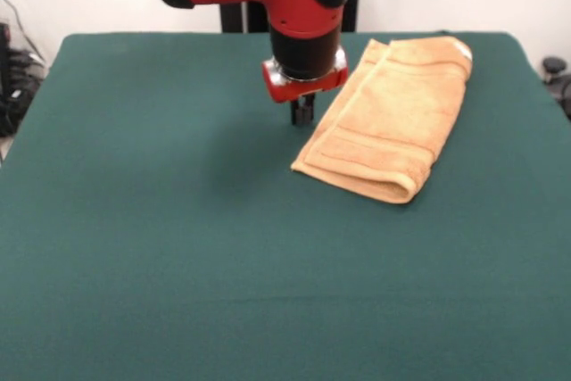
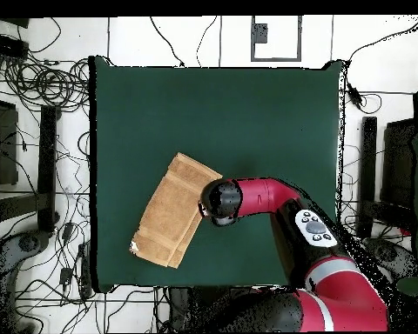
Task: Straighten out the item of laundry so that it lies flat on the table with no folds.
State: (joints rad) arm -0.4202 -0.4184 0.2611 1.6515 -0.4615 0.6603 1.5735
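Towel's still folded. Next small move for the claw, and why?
Probably shift sideways onto the towel's nearest long edge and descend to pinch the top layer. The claw hangs beside that edge over bare table, and the towel lies doubled, its fold rounded at the front end.

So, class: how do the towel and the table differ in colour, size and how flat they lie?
The towel is orange-tan; the table is dark green. The towel is small, the table much larger. The towel lies folded over itself, while the table's cloth is flat and smooth. Both look rectangular.
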